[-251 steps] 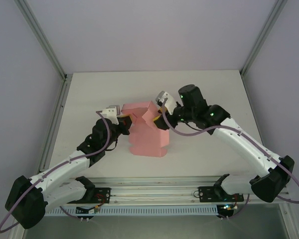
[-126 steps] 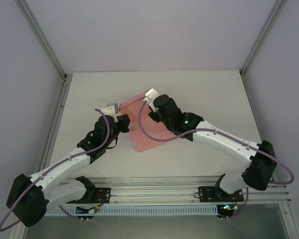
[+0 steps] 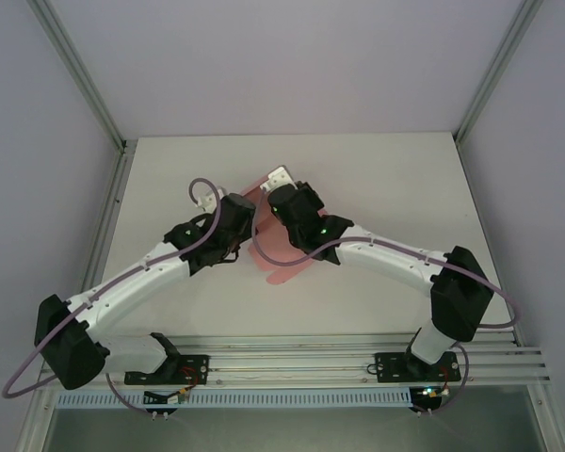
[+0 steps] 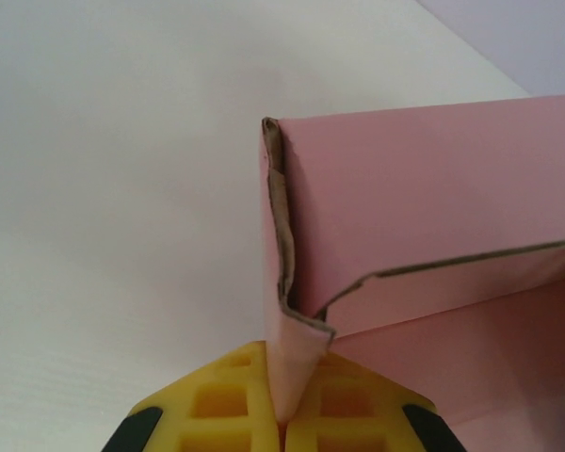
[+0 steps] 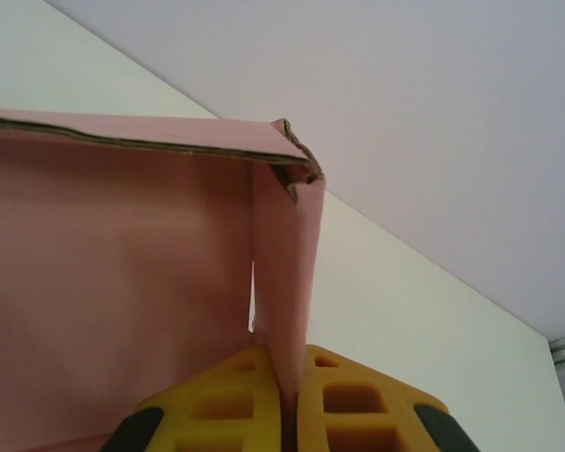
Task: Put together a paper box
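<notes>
The paper box (image 3: pixel 284 259) is pale pink card, partly folded, lying at the middle of the white table (image 3: pixel 395 179) with both arms over it. My left gripper (image 3: pixel 237 215) is at its left side. In the left wrist view the yellow fingers (image 4: pixel 217 405) are shut on the lower corner of an upright folded wall of the box (image 4: pixel 433 207). My right gripper (image 3: pixel 281 196) is over its far edge. In the right wrist view the gripper (image 5: pixel 290 414) is shut on a thin upright side wall of the box (image 5: pixel 122 264). Most of the box's shape is hidden under the arms.
Aluminium frame posts (image 3: pixel 80 80) rise at the table's back corners, and a rail (image 3: pixel 292 363) runs along the near edge by the arm bases. Bare table lies to the left, right and behind the box.
The right arm reached farther back over the box and its jaws closed on a side wall. The left arm turned its hand, still gripping. The box shifted and is more covered.
</notes>
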Controlling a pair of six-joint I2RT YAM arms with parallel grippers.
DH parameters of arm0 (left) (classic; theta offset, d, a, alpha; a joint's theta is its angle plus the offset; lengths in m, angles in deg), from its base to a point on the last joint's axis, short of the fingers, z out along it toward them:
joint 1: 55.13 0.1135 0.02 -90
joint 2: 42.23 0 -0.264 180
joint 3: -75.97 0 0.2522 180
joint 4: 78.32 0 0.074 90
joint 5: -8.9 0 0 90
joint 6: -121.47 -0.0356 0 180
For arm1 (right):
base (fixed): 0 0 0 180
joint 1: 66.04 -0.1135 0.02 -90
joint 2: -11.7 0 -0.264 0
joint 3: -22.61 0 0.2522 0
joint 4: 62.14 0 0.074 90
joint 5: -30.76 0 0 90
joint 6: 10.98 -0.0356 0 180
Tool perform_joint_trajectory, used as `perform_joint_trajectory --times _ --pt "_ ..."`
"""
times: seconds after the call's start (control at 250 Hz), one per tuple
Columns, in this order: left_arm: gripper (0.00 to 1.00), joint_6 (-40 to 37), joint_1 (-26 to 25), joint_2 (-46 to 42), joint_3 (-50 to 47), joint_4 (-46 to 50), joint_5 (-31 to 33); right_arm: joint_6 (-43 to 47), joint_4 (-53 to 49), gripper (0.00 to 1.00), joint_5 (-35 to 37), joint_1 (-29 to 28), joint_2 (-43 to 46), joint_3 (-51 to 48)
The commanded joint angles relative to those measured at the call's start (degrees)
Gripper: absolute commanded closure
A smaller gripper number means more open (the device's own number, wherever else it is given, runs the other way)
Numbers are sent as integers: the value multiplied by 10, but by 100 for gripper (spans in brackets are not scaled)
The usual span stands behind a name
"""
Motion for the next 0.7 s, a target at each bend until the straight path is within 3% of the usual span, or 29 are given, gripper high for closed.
perform_joint_trajectory --times 0.0,0.299,0.439,0.555,0.639,0.695 --pt "100 60 -7 1 23 150 33 -5 -16 94 122 58 -13 0" --pt "100 86 -19 20 42 162 29 63 66 91 123 71 -38 -22" --pt "100 81 -21 14 29 136 39 -58 -38 81 -34 72 -3 -19" --pt "100 61 -20 8 23 109 46 -83 -38 77 -185 73 49 -48" --pt "100 36 -20 10 26 104 62 -95 -51 56 -264 73 92 -61" --pt "100 18 -19 12 28 101 70 -94 -65 48 -308 73 124 -66"
